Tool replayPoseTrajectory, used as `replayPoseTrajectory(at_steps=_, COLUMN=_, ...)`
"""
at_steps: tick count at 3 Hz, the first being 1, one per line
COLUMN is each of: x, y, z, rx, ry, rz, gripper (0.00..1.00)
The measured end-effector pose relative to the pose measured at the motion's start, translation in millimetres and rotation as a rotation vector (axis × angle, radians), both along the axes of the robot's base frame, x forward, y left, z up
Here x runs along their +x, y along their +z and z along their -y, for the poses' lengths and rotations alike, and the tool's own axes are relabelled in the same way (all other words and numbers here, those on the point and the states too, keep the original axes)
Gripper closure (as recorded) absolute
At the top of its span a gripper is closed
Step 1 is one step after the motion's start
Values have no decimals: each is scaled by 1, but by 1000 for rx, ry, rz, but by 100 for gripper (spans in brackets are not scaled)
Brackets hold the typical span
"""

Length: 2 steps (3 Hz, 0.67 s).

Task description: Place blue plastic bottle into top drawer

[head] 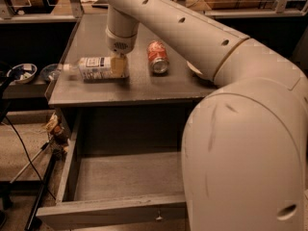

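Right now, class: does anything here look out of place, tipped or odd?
The blue plastic bottle lies on its side on the countertop, cap near the left edge, with the pincer over its other end. The red soda can lies tipped too. Nothing looks spilled.

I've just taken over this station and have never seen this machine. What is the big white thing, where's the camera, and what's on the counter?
The big white shape is the robot's single arm. Its bulky near section fills the right foreground, and it reaches over a grey counter. There is only one camera, and its mounting isn't known. At the arm's tip, the claw is down at the right end of the blue plastic bottle, which lies on its side, cap pointing left. A red soda can lies to its right, apart from it. Below, the top drawer is pulled open.
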<state>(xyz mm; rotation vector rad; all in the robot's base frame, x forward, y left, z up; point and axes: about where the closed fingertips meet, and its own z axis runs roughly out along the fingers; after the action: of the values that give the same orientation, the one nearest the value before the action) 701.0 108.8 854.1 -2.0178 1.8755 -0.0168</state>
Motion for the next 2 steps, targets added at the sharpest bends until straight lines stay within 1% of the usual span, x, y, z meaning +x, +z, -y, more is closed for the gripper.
replayPoseTrajectory(at_steps=1, x=0, y=2, z=0, rx=1, ry=3, rz=2, gripper=100)
replayPoseTrajectory(at_steps=2, x=2, y=14, z=1, rx=6, ry=14, rz=13, gripper=100)
